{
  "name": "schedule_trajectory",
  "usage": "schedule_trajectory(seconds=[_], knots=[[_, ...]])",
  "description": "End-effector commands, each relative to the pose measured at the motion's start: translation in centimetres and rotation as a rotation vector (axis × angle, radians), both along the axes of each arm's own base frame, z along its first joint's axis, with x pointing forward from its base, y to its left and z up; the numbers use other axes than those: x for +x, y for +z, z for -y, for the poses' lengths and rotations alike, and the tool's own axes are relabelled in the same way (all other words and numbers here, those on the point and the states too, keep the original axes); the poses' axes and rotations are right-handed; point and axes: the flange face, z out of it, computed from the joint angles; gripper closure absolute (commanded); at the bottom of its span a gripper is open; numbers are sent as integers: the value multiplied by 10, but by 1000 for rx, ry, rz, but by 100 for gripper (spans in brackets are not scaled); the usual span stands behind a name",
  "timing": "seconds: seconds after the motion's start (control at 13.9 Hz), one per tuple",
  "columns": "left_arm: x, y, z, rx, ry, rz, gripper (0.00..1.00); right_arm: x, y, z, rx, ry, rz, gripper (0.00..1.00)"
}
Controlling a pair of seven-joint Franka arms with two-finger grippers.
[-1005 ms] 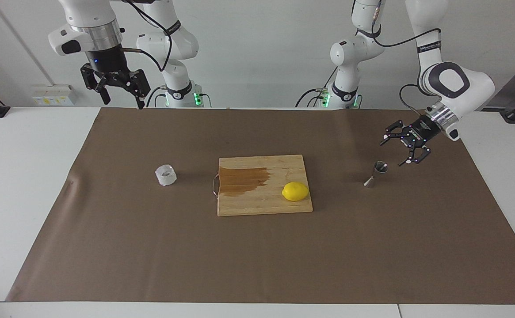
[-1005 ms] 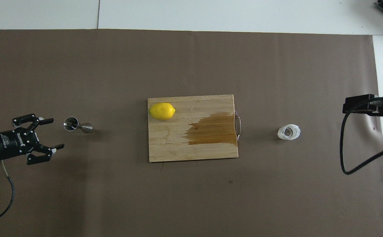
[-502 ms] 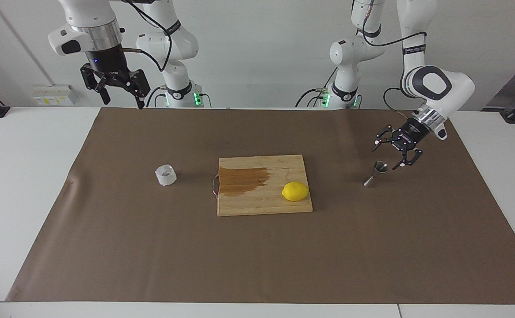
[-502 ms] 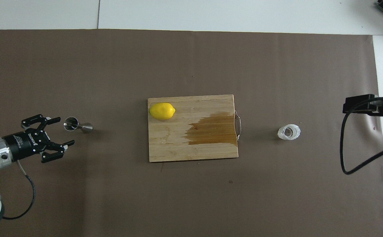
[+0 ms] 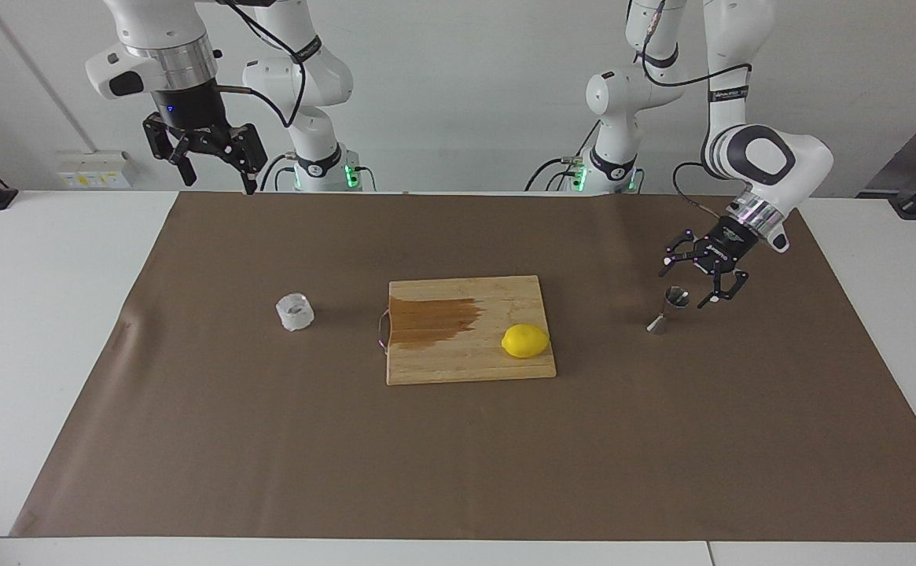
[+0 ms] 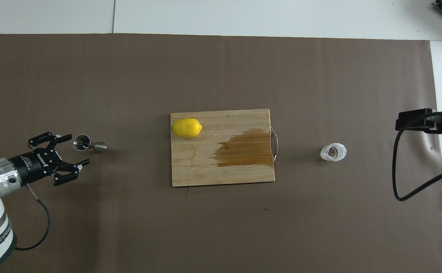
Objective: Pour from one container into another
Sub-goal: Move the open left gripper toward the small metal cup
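Plain white wall (image 5: 458,86) at robots' end; white table (image 5: 49,314) under large brown paper mat (image 5: 458,456); even, soft light.

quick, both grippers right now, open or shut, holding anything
Left gripper: open, empty, beside the small steel hourglass jigger.
Right gripper: open, empty, raised, waiting.
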Motion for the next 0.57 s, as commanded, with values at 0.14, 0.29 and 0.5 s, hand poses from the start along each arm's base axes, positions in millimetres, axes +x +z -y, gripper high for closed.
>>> schedule_trajectory(seconds=[0.14,0.29,0.5], knots=[[1,-3,6,15,5,18,0,-7,1,4,9,5,-9,0],[1,-3,6,21,5,23,0,-7,1,4,9,5,-9,0],[2,-3,7,22,13,26,0,-7,1,4,9,5,-9,0]])
